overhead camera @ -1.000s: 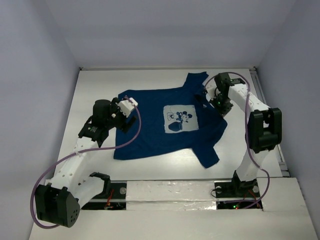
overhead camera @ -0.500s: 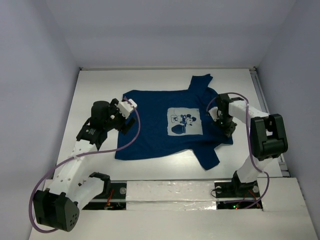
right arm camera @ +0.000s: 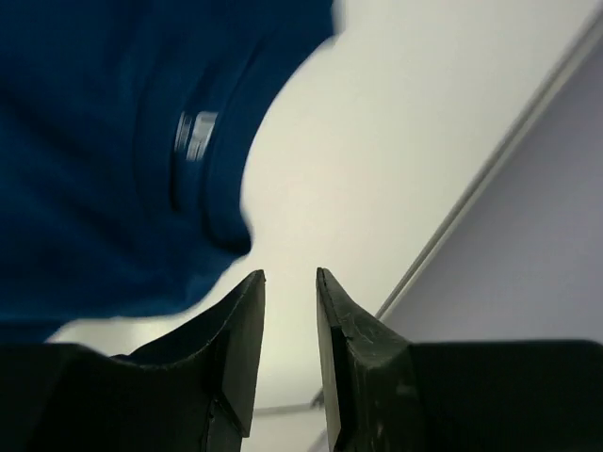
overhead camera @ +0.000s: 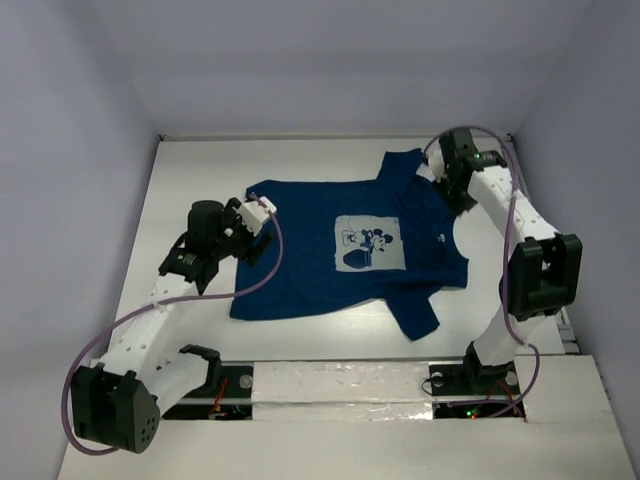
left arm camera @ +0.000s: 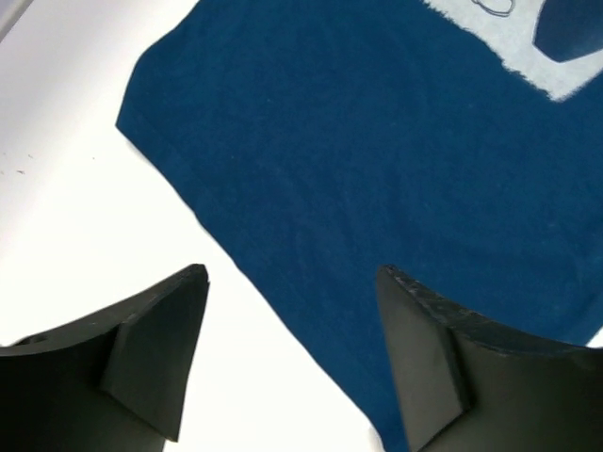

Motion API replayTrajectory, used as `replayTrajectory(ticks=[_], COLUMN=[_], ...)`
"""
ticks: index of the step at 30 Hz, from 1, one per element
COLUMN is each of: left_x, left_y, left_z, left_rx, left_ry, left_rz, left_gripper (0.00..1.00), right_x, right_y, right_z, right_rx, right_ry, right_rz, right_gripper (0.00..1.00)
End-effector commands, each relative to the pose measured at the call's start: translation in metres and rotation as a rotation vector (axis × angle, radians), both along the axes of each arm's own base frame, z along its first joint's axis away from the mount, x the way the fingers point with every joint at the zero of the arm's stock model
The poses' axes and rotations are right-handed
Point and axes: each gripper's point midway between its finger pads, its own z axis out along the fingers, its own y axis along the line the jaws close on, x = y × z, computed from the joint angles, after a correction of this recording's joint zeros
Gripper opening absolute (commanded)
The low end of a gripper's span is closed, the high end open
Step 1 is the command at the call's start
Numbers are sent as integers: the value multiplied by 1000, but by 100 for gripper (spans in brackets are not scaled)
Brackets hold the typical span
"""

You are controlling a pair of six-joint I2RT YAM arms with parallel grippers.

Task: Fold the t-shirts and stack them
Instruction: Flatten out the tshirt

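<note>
The dark navy t-shirt lies spread flat on the white table with its pale cartoon print facing up. My left gripper hovers open over the shirt's left edge. In the left wrist view, that gripper straddles the hem of the shirt, with nothing between the fingers. My right gripper hangs above the shirt's far right side, near the collar. The right wrist view shows that gripper slightly open and empty, with the blurred shirt collar to its left.
A purple-grey wall and the table's raised edge rail run close beside the right gripper. One sleeve points to the far side, the other sleeve toward the arm bases.
The right gripper dragged the shirt's right side outward, let go of it, opened slightly, and moved up toward the far right corner. The left gripper barely moved.
</note>
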Motion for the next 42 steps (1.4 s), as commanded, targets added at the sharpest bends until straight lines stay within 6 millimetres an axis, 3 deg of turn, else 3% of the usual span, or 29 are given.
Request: replayTrajectory(ticks=[1, 3, 5, 6, 7, 9, 10, 11, 12, 13, 14, 15, 17, 18, 19, 21, 22, 24, 25, 27, 28, 30, 37, 42], left_x=[21, 34, 56, 68, 81, 104, 110, 117, 129, 134, 139, 151, 160, 173, 175, 194, 198, 211, 214, 228, 227, 239, 241, 241], left_y=[-4, -3, 1, 1, 0, 1, -2, -1, 1, 0, -1, 0, 4, -1, 2, 0, -1, -4, -5, -6, -5, -2, -8, 3], left_z=[3, 5, -6, -3, -21, -20, -42, -45, -39, -53, -54, -45, -60, -48, -65, -55, -66, -62, -76, -74, -95, -95, -117, -130], left_rx=[-24, -28, -28, -32, -30, -31, -24, -21, -30, -15, -12, -20, -2, -21, -10, -40, -37, -49, -43, -38, -14, -16, -20, 23], left_ry=[-43, -50, -22, -18, 34, 44, 109, 119, 108, 142, 142, 121, 170, 157, 212, 198, 224, 209, 237, 231, 285, 292, 351, 349], left_rz=[29, 61, 144, 173, 203, 257, 271, 289, 305, 310, 308, 314, 328, 326, 335, 350, 352, 357, 360, 372, 377, 387, 375, 428], left_gripper=[67, 63, 52, 47, 34, 19, 6, 0, 0, 0, 0, 0, 0, 0, 0, 0, 0, 0, 0, 0, 0, 0, 0, 0], right_x=[56, 77, 109, 119, 127, 146, 150, 153, 160, 162, 162, 166, 166, 164, 165, 162, 161, 155, 152, 147, 146, 142, 136, 130], right_y=[15, 36, 55, 60, 64, 79, 87, 94, 99, 104, 109, 113, 121, 122, 123, 127, 128, 131, 132, 132, 133, 133, 133, 138], right_z=[44, 41, 33, 29, 24, 11, 6, 1, -6, -9, -12, -17, -20, -22, -23, -22, -22, -20, -20, -21, -21, -19, -15, -13], right_rx=[69, 165, 245, 263, 280, 339, 377, 412, 433, 455, 484, 500, 539, 545, 550, 571, 579, 600, 606, 607, 610, 614, 623, 649], right_ry=[-155, -154, -161, -165, -162, -141, -127, -115, -104, -98, -83, -75, -58, -40, -39, -27, -23, -12, -4, 7, 6, 7, 10, 25], right_rz=[-23, 9, 29, 31, 29, 37, 48, 49, 52, 58, 58, 57, 60, 56, 55, 67, 72, 79, 83, 83, 84, 88, 94, 104], right_gripper=[32, 24, 12, 2, 0, 0, 0, 0, 0, 0, 0, 0, 0, 0, 0, 0, 0, 0, 0, 0, 0, 0, 0, 0])
